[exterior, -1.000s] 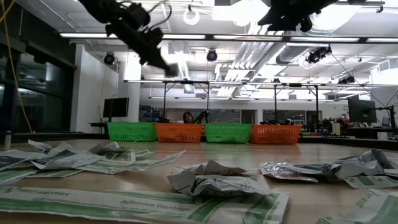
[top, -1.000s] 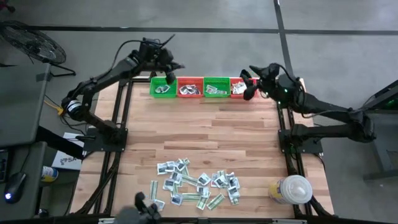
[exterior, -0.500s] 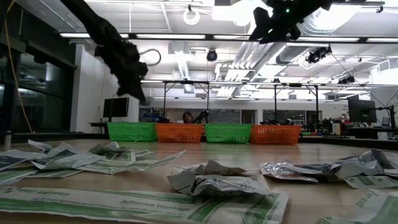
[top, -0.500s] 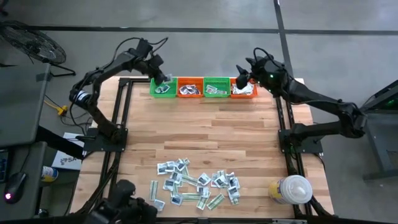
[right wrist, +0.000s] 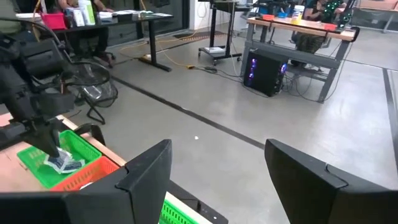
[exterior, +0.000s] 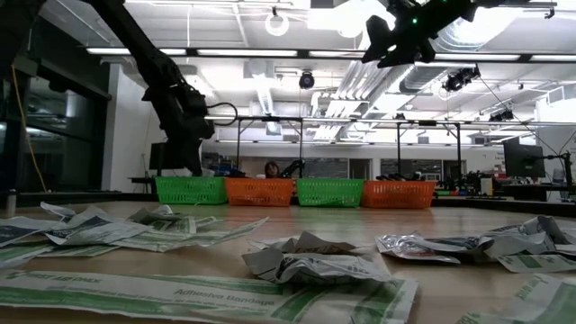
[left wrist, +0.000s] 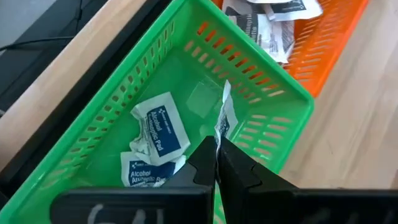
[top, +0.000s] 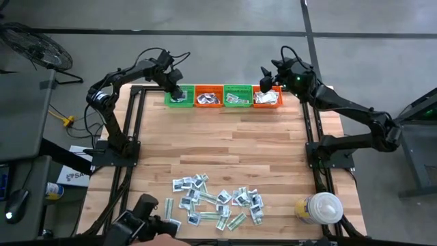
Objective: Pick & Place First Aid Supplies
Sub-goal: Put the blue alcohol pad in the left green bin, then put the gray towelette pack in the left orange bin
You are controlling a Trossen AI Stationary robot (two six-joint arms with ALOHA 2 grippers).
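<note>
Left gripper has dropped from above row of baskets to just over leftmost green basket, fingers pinched together on thin white packet hanging over basket floor. Two blue-and-white packets lie inside same basket. Right gripper has swung back, now raised above orange basket at right end of row, fingers spread wide, nothing between them. Heap of packets remains on near part of table. White round container at near right corner.
</note>
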